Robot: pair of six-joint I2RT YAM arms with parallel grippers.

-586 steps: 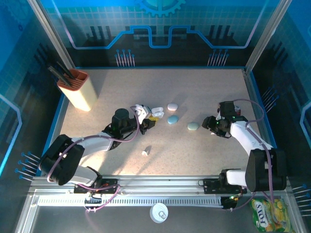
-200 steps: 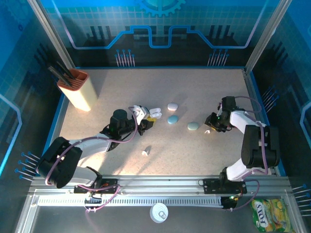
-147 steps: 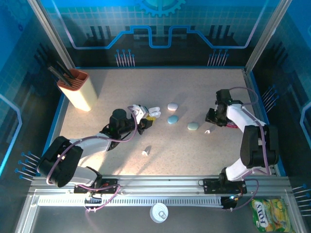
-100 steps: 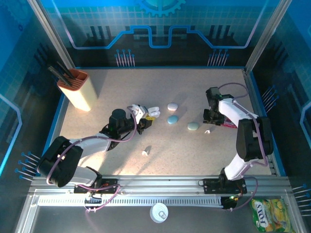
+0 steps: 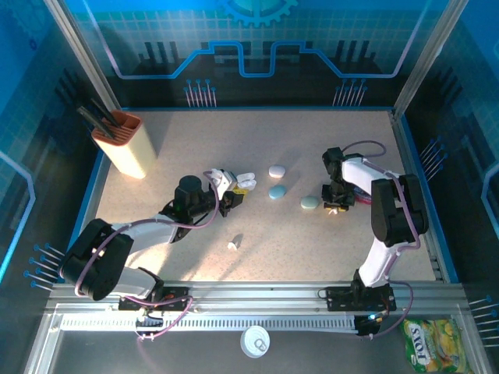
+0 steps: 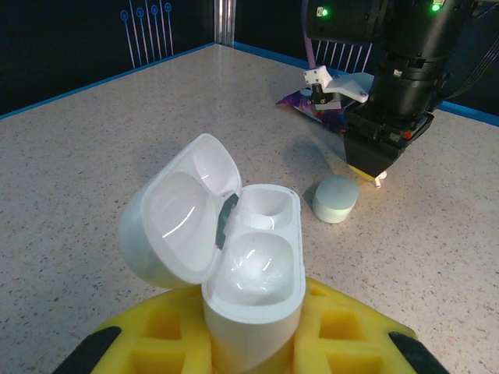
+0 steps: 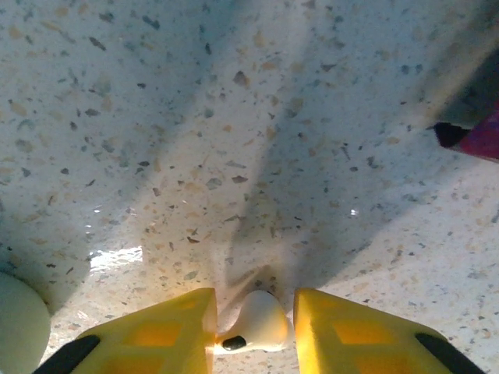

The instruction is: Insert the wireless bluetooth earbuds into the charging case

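My left gripper (image 5: 231,195) is shut on a white charging case (image 5: 243,182), left of the table's middle. The case (image 6: 251,265) stands upright between the yellow fingers (image 6: 343,335) with its lid swung open and both wells empty. My right gripper (image 5: 334,205) points down at the table on the right. Its yellow fingers (image 7: 156,335) stand a little apart on either side of a small white earbud (image 7: 261,321) that lies on the table; the left finger touches it and a thin gap shows on the right. Another earbud (image 5: 233,244) lies nearer the front.
A pale green case (image 5: 309,202) sits just left of the right gripper, with a blue case (image 5: 277,192) and a pinkish one (image 5: 277,171) further left. A purple packet (image 5: 365,199) lies by the right arm. A tan holder with black tools (image 5: 125,144) stands back left.
The right gripper has turned and come down over the earbud, and its jaws have narrowed around it. The left gripper has held the open case almost still.
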